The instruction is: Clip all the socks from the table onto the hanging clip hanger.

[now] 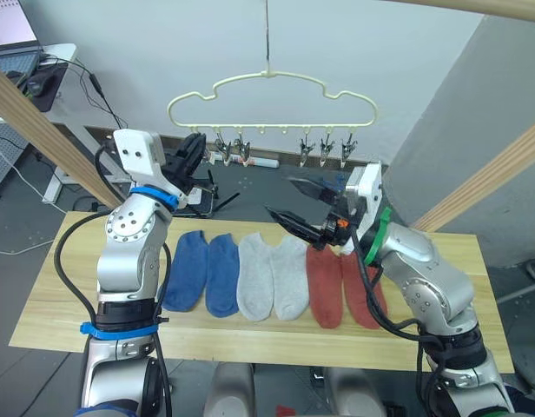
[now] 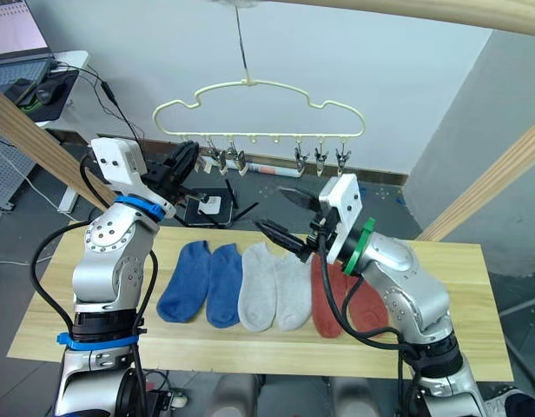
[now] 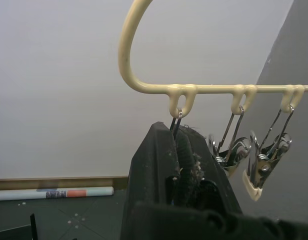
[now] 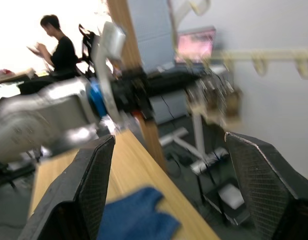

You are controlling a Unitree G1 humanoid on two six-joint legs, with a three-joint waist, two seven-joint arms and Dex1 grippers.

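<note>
While all six socks lie side by side on the tabletop (image 1: 68,304), toes toward you, your right hand (image 1: 295,204) moves fast, spread and empty, high above the table, so it is the nearer one; reach down, not forward. Your left hand (image 1: 191,156) is raised at the clip hanger (image 1: 272,87), fingers pressed together around its leftmost clip (image 3: 176,122), well above the blue socks (image 1: 202,269).
</note>
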